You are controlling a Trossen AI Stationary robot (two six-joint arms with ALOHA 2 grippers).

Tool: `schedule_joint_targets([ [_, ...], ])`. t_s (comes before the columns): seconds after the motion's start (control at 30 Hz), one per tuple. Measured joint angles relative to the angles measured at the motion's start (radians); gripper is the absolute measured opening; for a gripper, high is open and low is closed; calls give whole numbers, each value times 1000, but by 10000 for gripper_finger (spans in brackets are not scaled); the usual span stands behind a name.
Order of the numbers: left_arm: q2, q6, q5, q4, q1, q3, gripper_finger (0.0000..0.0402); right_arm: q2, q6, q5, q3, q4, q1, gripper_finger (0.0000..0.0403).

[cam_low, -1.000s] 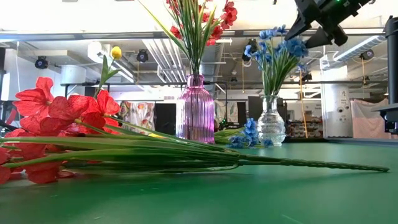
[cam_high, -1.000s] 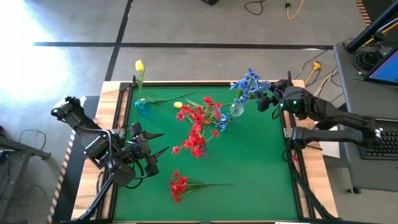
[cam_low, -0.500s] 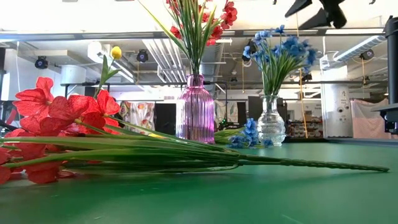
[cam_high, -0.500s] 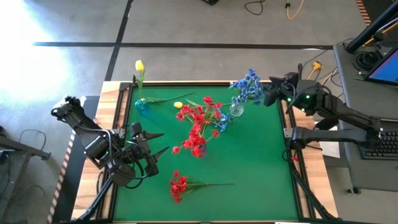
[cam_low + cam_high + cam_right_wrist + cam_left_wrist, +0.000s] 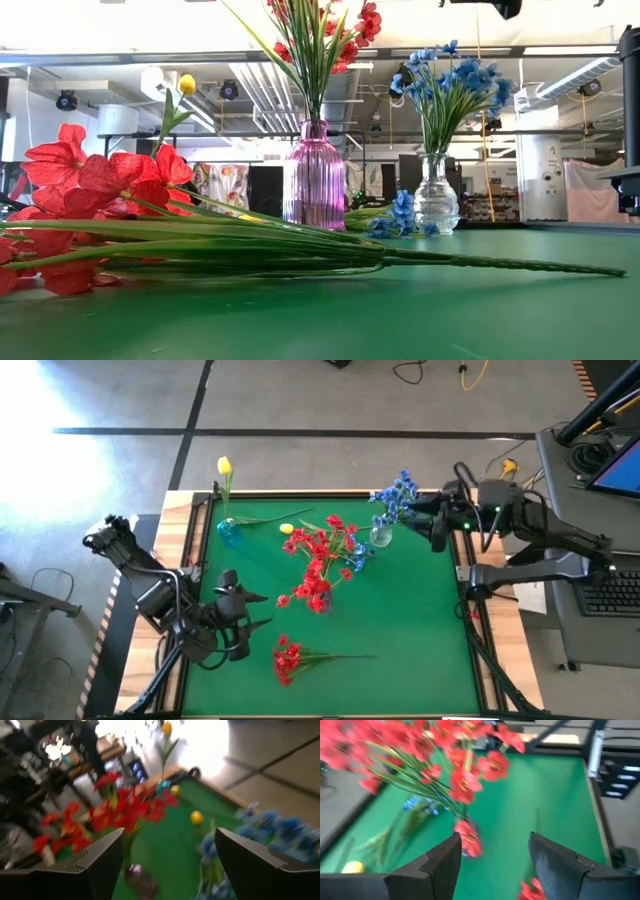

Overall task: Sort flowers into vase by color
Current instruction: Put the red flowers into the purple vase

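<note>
One camera hangs high above me and looks straight down on the whole counter (image 5: 400,620). One sits low at the counter's top, close to the red flowers (image 5: 90,190), looking across into the room. One rides on each wrist, looking past my fingers. All four see the red flowers.

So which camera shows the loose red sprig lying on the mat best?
The low view: the red sprig fills the foreground, blossoms and stem clear. The high view shows it small; the left wrist view catches blossoms at its edge and a blurred stem; the right wrist view misses it.
</note>
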Motion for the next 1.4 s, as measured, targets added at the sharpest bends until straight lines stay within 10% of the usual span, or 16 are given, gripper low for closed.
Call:
schedule_joint_targets([
  [0.87, 42, -137, 158, -70, -77, -11, 217, 341, 256, 151, -42, -240, 628, 290],
  [1.4, 66, -186, 175, -70, -101, -6, 217, 744, 160, 282, -20, 126, 748, 278],
])
